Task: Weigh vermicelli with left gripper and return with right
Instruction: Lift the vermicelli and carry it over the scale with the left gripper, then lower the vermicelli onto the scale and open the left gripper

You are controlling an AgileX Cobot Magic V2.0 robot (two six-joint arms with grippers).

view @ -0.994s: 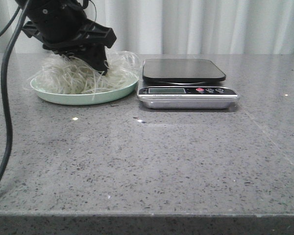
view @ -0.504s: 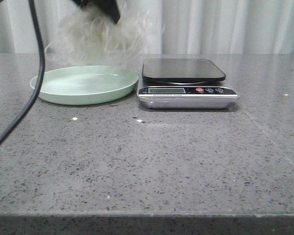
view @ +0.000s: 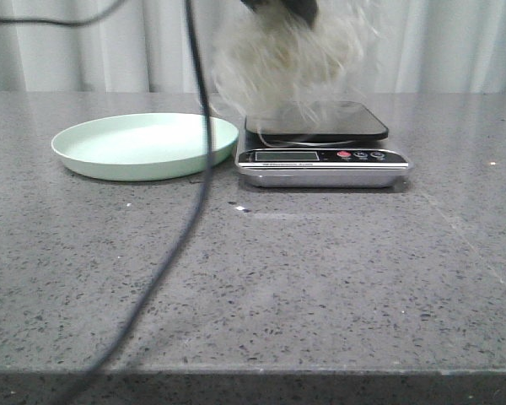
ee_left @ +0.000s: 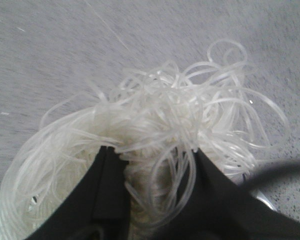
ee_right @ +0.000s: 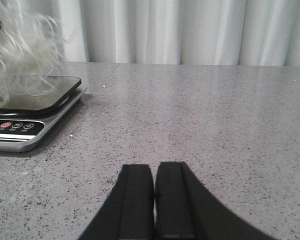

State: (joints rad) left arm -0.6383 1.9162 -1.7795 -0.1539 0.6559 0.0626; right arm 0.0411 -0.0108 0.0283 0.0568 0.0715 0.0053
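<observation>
The vermicelli [view: 291, 63], a fluffy whitish tangle, hangs in the air above the black platform of the kitchen scale [view: 320, 143], its lowest strands just over the platform. My left gripper [view: 282, 8] is at the top edge of the front view, shut on the tangle; in the left wrist view its fingers [ee_left: 110, 190] pinch the vermicelli [ee_left: 160, 120]. The pale green plate [view: 143, 145] sits empty left of the scale. My right gripper [ee_right: 154, 170] is shut and empty, low over the table, right of the scale [ee_right: 25, 115]; it is out of the front view.
A black cable [view: 185, 202] hangs blurred across the front view, in front of the plate's right rim. White curtains close off the far side of the grey speckled table [view: 320, 278].
My left gripper lifted the vermicelli off the plate and carried it right, from above the plate to above the scale. The plate is now empty. The cable swung right.
</observation>
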